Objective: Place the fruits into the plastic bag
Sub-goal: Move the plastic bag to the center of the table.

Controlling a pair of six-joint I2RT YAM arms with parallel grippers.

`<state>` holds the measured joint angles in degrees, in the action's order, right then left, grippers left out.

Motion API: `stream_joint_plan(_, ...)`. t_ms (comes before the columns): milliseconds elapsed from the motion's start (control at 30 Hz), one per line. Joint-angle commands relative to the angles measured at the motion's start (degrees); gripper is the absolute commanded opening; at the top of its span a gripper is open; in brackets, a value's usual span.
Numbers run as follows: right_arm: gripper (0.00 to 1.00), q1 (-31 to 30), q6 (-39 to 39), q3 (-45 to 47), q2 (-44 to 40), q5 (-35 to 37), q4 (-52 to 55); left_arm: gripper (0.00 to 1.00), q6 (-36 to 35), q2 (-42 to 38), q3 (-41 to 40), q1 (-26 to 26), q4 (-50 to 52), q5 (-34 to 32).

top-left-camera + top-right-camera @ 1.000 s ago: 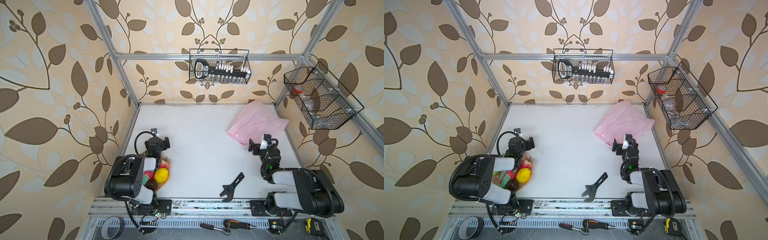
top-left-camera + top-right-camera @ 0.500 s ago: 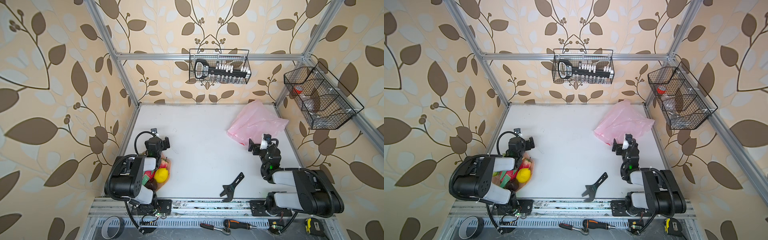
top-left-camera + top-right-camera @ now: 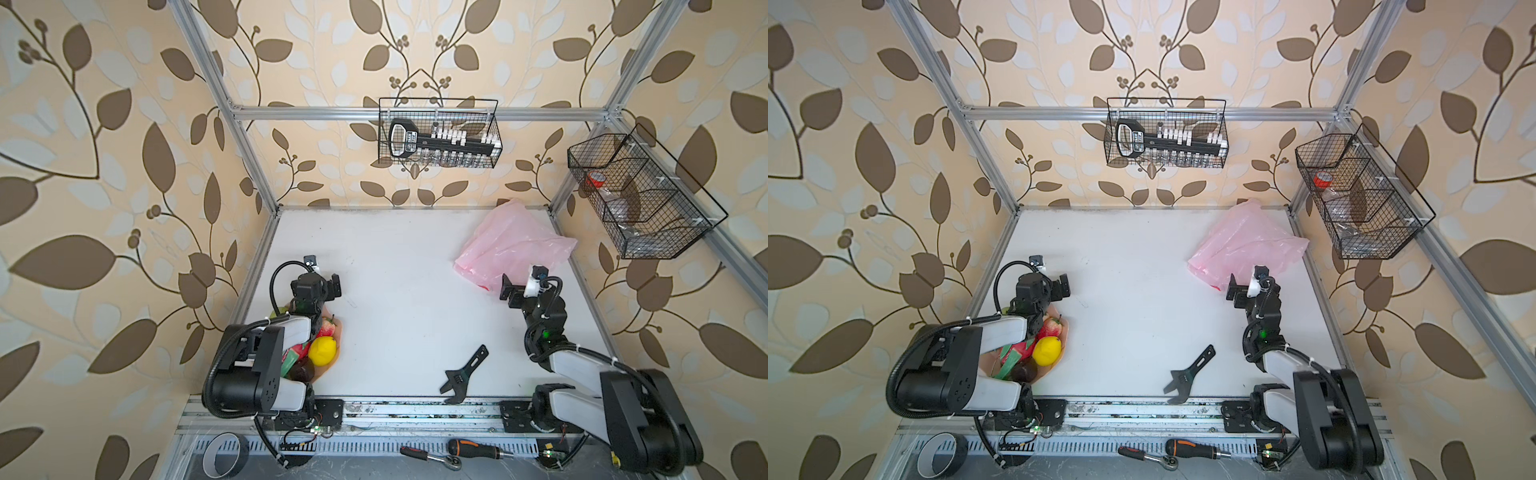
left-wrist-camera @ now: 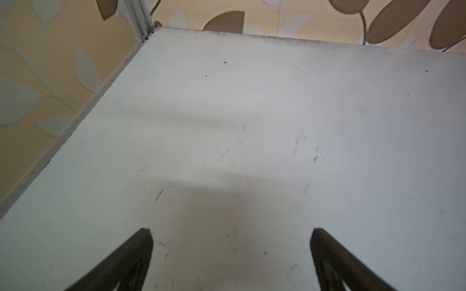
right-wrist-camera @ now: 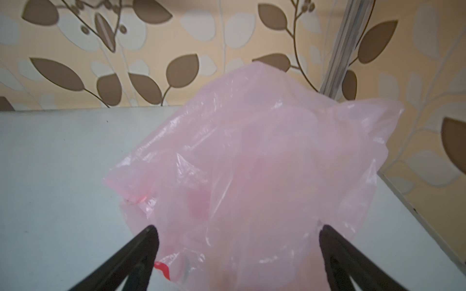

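The fruits lie in a heap on a peach plate (image 3: 333,362) at the near left, partly under my left arm: a yellow lemon (image 3: 322,351) (image 3: 1047,351), a red apple (image 3: 327,327), a dark purple fruit (image 3: 303,370) and a red-and-green dragon fruit (image 3: 1016,354). The pale pink plastic bag (image 3: 511,245) (image 3: 1246,245) (image 5: 264,163) lies crumpled at the far right. My left gripper (image 3: 318,286) (image 4: 232,234) hangs open over bare table just beyond the plate. Open too, my right gripper (image 3: 524,286) (image 5: 237,231) is at the bag's near edge, with nothing between its fingers.
A black adjustable wrench (image 3: 463,374) lies near the front edge, right of centre. Wire baskets hang on the back wall (image 3: 438,133) and the right frame (image 3: 640,199). A ratchet (image 3: 430,457), a screwdriver (image 3: 478,449) and a tape roll (image 3: 224,455) sit below the front rail.
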<state>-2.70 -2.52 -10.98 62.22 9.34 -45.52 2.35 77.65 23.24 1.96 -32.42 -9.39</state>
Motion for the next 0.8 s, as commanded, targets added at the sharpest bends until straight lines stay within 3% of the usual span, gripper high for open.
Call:
stream_joint_plan(0,1.0,-1.5,-0.6,-2.6,-7.5,3.2,9.9,0.99,-0.8,-7.6,1.8,0.6,4.5,0.9)
stream_joint_plan(200,1.0,-0.7,-8.6,-12.8,-11.7,2.4,27.9,0.99,4.7,-18.5,6.1,0.7,18.0,2.4)
stream_joint_plan(300,1.0,5.3,-16.6,-21.4,-7.2,-5.9,38.4,0.99,8.5,-20.9,12.7,1.0,29.5,4.4)
stream_joint_plan(467,1.0,15.2,-22.7,-34.2,4.5,-20.3,52.2,0.99,13.3,-19.7,27.6,2.8,49.7,8.9)
stream_joint_plan(633,1.0,19.5,-23.0,-40.4,12.2,-23.8,59.6,0.99,20.0,-16.3,38.9,9.8,61.0,15.7)
stream_joint_plan(767,0.99,21.6,-23.2,-42.1,16.3,-26.1,62.3,0.99,23.4,-13.9,42.5,14.8,62.8,21.7)
